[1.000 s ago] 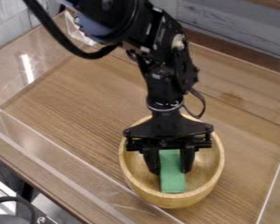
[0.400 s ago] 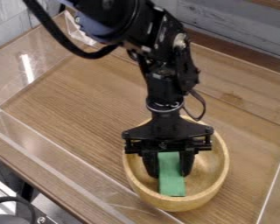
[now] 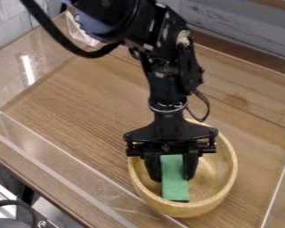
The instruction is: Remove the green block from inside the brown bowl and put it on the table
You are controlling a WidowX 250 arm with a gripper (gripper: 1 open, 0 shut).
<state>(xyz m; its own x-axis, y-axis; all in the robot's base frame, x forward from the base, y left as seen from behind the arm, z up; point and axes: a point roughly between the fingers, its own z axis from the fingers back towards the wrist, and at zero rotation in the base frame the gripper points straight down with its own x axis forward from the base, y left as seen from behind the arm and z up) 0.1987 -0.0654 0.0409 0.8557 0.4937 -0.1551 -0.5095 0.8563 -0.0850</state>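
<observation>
Shifted a little toward the lower right since a second ago: the brown bowl (image 3: pixel 184 183), its rim now nearer the bottom edge, with the green block (image 3: pixel 175 178) still inside it and the arm above in much the same place. Cut off at the top left, the arm's black upper links and cables. Blurred at the left and near edges by glare on the clear acrylic walls (image 3: pixel 20 116). Reaching from upper left down to the bowl, wrist vertical, the gripper (image 3: pixel 171 157) pointing straight down into the bowl. Pressed close around the upper end of the block, fingers (image 3: pixel 149 166) dark against the wood; the block's top end hidden between them. Long, flat, bright green, lying lengthwise toward the near rim. Round, light wood, thick-rimmed, resting on the table (image 3: pixel 85 98) at lower right.
</observation>
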